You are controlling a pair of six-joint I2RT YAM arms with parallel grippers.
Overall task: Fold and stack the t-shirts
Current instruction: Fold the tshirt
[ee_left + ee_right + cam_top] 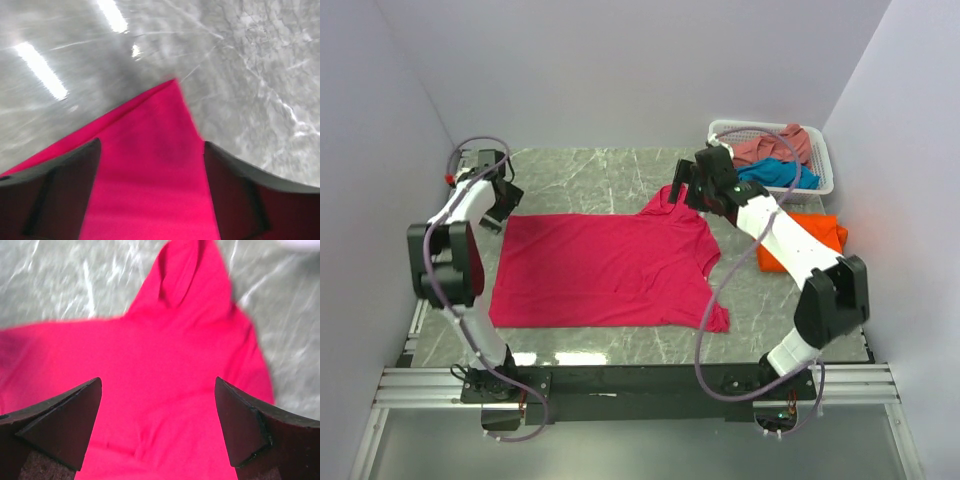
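The magenta-pink t-shirt (pixel 605 270) lies spread flat on the marble table. My left gripper (pixel 506 203) is open over its far left corner, and the corner (pixel 155 200) shows between the fingers of the gripper (pixel 151 145). My right gripper (pixel 686 188) is open above the shirt's far right shoulder, where a sleeve (pixel 185 315) bunches up beyond the gripper (pixel 157 382). The bright orange t-shirt (pixel 812 238) lies folded at the right, partly hidden by the right arm. The salmon-pink t-shirt (pixel 775 146) and the teal-blue t-shirt (pixel 778 174) lie crumpled in the basket.
A white lattice basket (pixel 820 170) stands at the far right corner. White walls close in the left, back and right sides. A metal rail runs along the near edge by the arm bases.
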